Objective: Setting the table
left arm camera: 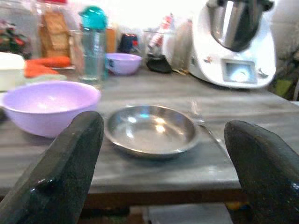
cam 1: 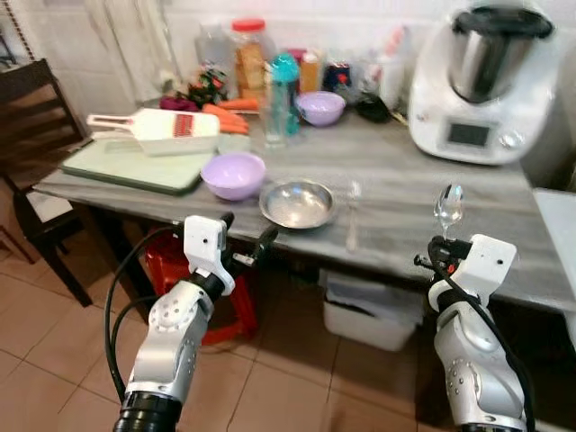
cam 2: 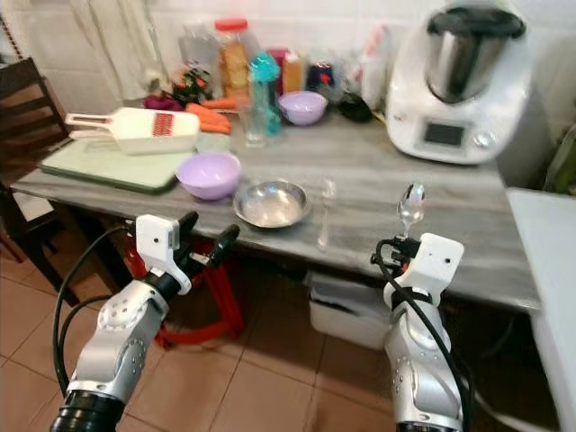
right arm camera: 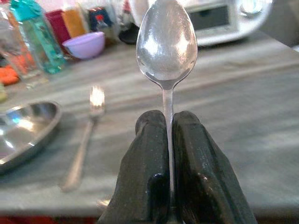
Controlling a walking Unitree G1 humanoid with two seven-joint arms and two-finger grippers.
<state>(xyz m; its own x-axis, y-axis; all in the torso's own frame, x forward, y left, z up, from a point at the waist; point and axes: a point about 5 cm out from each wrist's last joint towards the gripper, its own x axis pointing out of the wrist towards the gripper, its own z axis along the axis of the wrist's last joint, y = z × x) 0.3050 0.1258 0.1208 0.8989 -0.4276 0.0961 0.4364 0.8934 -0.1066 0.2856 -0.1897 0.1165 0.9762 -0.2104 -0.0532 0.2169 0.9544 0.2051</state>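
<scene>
A steel bowl (cam 1: 297, 203) sits near the grey table's front edge (cam 1: 387, 261), with a fork (cam 1: 353, 216) lying just to its right. My right gripper (right arm camera: 168, 122) is shut on a metal spoon (cam 1: 448, 207), held upright before the table's front edge, right of the fork. Below the front edge, in front of the bowl, my left gripper (cam 1: 247, 243) hangs open, its fingers (left arm camera: 70, 163) wide apart and nothing between them. A lilac bowl (cam 1: 233, 174) stands left of the steel bowl.
At the back right stands a white kitchen machine (cam 1: 486, 76). A green cutting board (cam 1: 135, 162) carries a white slicer (cam 1: 157, 130) at the left. Bottles, jars, carrots and a second lilac bowl (cam 1: 320, 107) line the back. A dark chair (cam 1: 31, 135) is left; a red stool (cam 1: 180, 270) and white bin (cam 1: 373, 310) sit underneath.
</scene>
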